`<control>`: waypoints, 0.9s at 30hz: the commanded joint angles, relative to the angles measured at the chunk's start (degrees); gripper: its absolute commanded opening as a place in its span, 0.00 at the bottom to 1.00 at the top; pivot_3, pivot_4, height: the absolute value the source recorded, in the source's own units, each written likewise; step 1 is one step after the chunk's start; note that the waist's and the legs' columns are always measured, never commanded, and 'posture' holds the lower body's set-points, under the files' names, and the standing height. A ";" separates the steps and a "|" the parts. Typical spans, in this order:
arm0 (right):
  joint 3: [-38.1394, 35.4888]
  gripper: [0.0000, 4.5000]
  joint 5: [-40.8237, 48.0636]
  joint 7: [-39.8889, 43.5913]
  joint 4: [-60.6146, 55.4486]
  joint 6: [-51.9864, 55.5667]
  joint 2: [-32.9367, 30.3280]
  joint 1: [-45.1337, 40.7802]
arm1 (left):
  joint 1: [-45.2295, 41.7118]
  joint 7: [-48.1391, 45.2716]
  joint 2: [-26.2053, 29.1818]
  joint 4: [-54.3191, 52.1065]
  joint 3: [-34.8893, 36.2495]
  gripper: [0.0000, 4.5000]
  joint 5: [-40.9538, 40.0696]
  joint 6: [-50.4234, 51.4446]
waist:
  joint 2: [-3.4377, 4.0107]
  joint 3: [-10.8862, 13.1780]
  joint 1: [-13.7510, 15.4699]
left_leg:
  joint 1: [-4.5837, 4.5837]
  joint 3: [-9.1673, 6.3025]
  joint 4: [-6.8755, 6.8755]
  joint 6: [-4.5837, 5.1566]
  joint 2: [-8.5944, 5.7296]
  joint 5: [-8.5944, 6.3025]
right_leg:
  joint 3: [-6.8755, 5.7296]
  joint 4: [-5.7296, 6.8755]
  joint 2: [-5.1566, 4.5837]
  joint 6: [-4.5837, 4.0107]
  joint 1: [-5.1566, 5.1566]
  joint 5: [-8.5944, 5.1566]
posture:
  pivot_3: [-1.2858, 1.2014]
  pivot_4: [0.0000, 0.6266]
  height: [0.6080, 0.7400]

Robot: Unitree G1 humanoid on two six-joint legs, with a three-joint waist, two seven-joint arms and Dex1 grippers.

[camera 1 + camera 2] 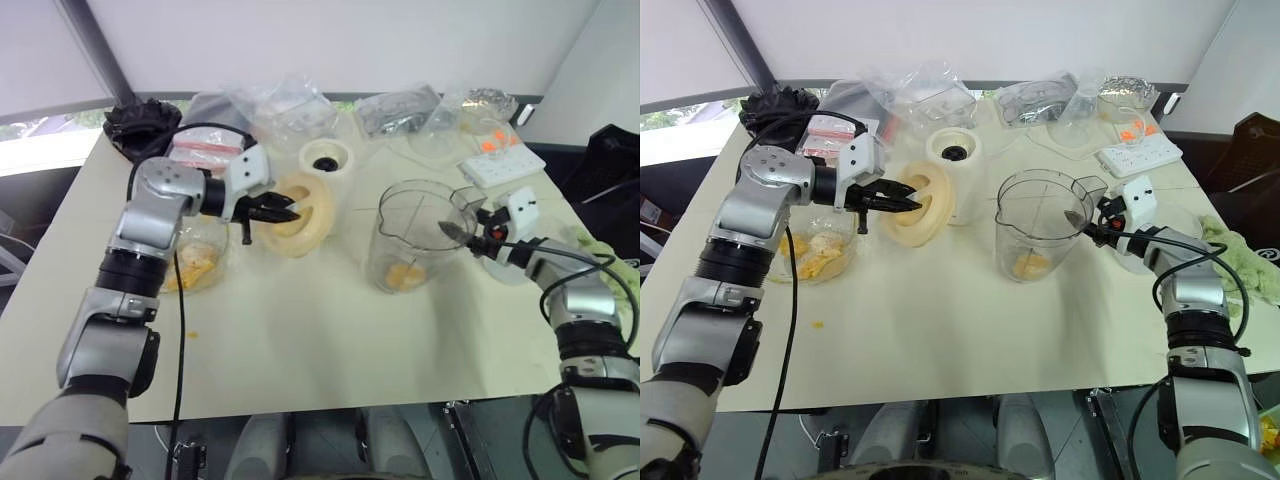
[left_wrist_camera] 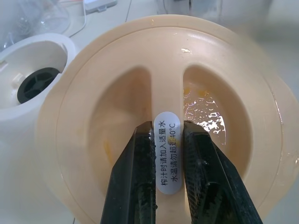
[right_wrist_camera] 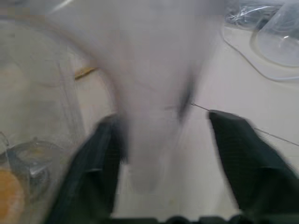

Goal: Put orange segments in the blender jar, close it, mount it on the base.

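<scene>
A cream lid [image 1: 312, 222] hangs tilted above the table, my left gripper [image 2: 167, 128] shut on its labelled centre ridge. Just behind it stands the cream-white base [image 1: 328, 160] with its black socket. The clear blender jar [image 1: 415, 235] stands upright at centre right, and orange segments [image 1: 404, 274] lie in its bottom. More segments sit in a clear tub [image 1: 195, 268] under my left arm. My right gripper [image 1: 460, 232] is at the jar's side handle [image 3: 149, 116]. Its fingers [image 3: 243, 149] straddle the handle, with a gap on one side.
A white power strip [image 1: 500, 165], crumpled plastic bags [image 1: 285, 105] and a glass dish [image 1: 440, 140] crowd the table's far edge. A black bundle [image 1: 143, 122] lies at the back left corner, a green cloth [image 1: 1240, 260] at the right edge. One small orange bit [image 1: 192, 334] lies loose.
</scene>
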 commanded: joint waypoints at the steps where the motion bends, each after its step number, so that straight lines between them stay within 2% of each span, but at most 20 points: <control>1: -2.20 0.20 0.68 -1.27 -0.75 -1.94 0.27 -1.85 | -1.63 0.41 1.09 -2.57 1.62 0.05 -2.10 1.33 | 0.01 -0.01 0.00 | 0.01 0.02 0.00 0.00 0.00 0.00 | 0.02 0.00 -0.01 0.00 0.00 0.00 | 0.52 0.24 1.00; 5: -1.97 0.19 1.66 -2.54 -5.25 -0.05 1.79 -0.28 | -5.55 1.50 0.89 -1.94 4.98 0.05 -6.15 6.53 | -0.02 0.01 0.07 | 0.04 0.04 0.01 0.00 0.00 0.00 | 0.03 0.01 -0.01 0.01 0.03 0.00 | 0.52 0.24 1.00; 10: -0.67 0.19 3.23 -6.57 -19.16 5.25 6.36 4.16 | -12.41 2.12 1.57 0.78 7.54 0.05 -9.52 10.71 | -0.05 0.04 -0.48 | 0.05 0.02 -0.02 0.00 0.02 0.00 | 0.02 0.05 0.02 0.01 -0.01 0.00 | 0.52 0.24 1.00; 17: 3.37 0.19 0.38 -18.85 -34.74 13.33 15.69 8.37 | -18.46 3.92 -0.12 2.72 5.72 0.05 -9.67 14.74 | -0.02 0.07 -1.26 | 0.07 0.05 -0.06 -0.02 0.02 0.01 | 0.05 0.19 0.02 0.01 -0.08 0.00 | 0.52 0.24 1.00; 20: 6.22 0.19 -3.01 -23.70 -37.36 14.77 19.02 9.20 | -19.12 3.41 -1.40 0.90 4.82 0.05 -10.70 17.14 | -0.03 0.07 -1.27 | 0.07 0.04 -0.06 -0.02 0.01 0.01 | 0.05 0.22 0.02 0.01 -0.08 0.00 | 0.52 0.24 1.00; 27: 10.64 0.19 -8.58 -28.55 -36.34 16.35 21.40 8.76 | -18.97 1.79 -3.62 -5.57 1.85 0.05 -13.23 24.79 | -0.04 0.08 -1.26 | 0.05 0.05 -0.06 -0.02 0.00 0.01 | 0.06 0.17 0.00 0.01 -0.09 -0.01 | 0.52 0.24 1.00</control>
